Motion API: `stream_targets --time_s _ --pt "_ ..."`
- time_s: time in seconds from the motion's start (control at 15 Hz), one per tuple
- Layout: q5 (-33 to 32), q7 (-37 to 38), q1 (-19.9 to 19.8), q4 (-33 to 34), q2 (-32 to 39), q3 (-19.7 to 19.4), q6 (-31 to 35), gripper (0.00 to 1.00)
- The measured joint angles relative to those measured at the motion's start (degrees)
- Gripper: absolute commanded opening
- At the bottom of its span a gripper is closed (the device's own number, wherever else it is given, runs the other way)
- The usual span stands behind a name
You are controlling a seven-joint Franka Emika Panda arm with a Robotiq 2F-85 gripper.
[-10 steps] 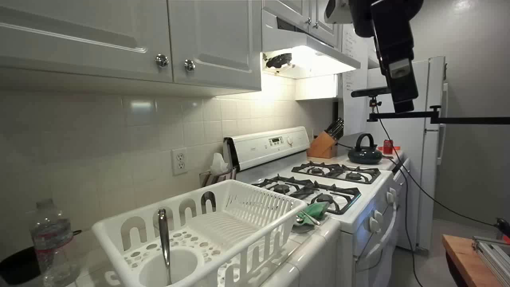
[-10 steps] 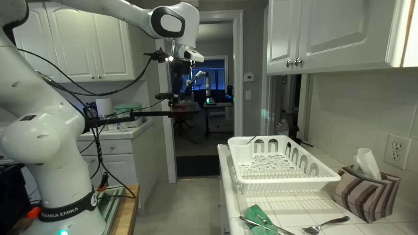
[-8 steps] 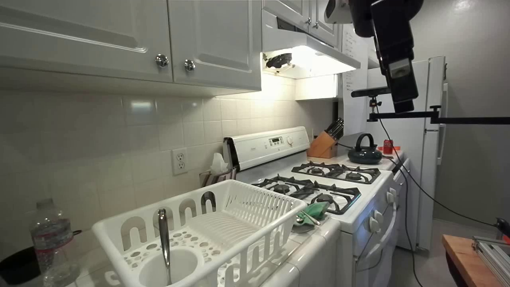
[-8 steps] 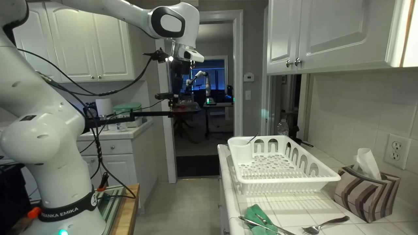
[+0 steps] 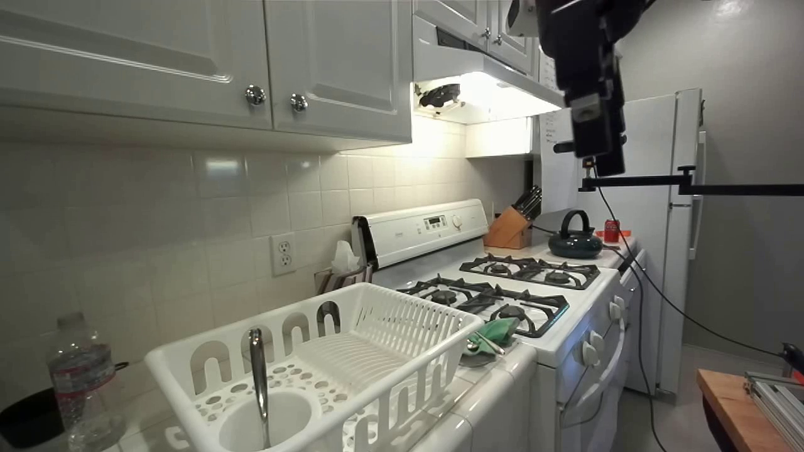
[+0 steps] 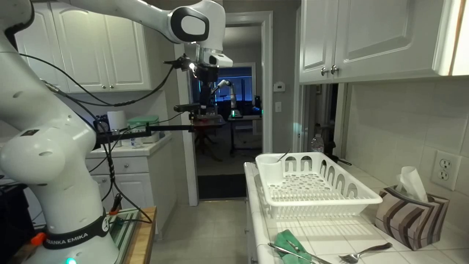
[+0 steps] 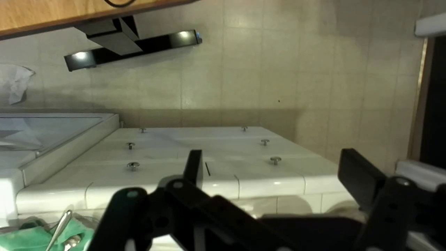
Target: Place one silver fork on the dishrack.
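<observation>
Shifting slightly toward the counter (image 6: 326, 234), the gripper (image 7: 272, 165) is hanging empty, jaws wide apart, and should be squaring up across the fork (image 6: 370, 249), lying there right of the cloth (image 6: 285, 237), before descending.

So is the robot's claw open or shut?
Open: in the wrist view, the claw has its two black fingers wide apart, with nothing gripped between them.

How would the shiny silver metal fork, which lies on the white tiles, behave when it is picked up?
The shiny silver metal fork will probably stay stiff, as it looks like solid metal. Its smooth-looking, glossy handle might slip. Its wide, tined head should discourage rolling.
</observation>
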Motion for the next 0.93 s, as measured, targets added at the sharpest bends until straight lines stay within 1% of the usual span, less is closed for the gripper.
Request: stream_targets --time_s 0.4,0.67,0.8,0.93 --pt "-0.01 4.25 -6.62 -0.43 3.83 -3.39 16.08 1.00" --pt "-0.69 8.09 -9.77 -2.20 7.37 -5.29 29.26 1.00" --pt "-1.61 10.69 -11.34 -3.29 9.01 -6.18 34.60 1.00" --pt "-2.42 12.52 -12.50 -4.07 10.65 -7.47 38.31 1.00"
